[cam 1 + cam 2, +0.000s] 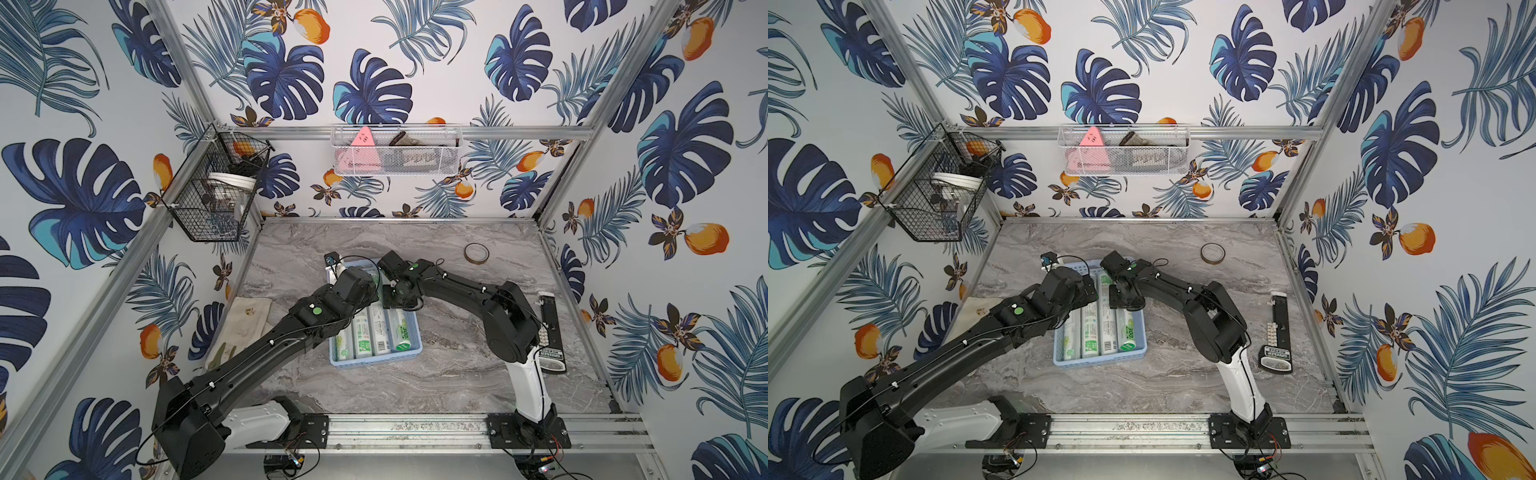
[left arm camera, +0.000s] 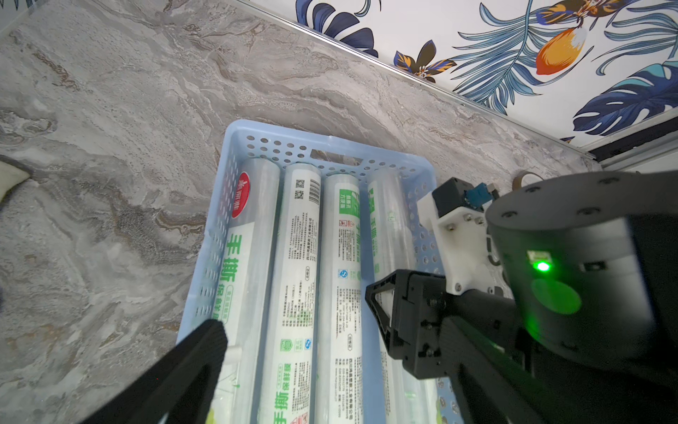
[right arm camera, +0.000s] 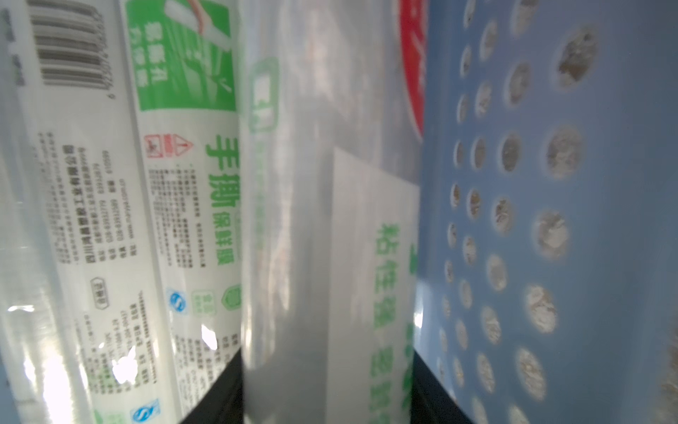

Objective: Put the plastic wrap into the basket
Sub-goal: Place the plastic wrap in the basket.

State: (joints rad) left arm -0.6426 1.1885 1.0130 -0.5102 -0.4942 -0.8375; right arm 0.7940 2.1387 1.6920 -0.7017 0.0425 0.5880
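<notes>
Print on the plastic wrap [image 2: 293,279]
Green "手撕保鲜膜" runs along the rolls; one roll end [image 1: 404,332] reads "300"; another roll carries a barcode [image 2: 314,191] and QR codes [image 2: 299,189].

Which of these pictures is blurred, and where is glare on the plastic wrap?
Right wrist view: very close, so the plastic wrap roll and the wall of the basket are soft; white glare patches sit on the neighbouring roll. Left wrist view: the print is sharp, but a green lamp blooms. Both top views: even light, no strong glare.
</notes>
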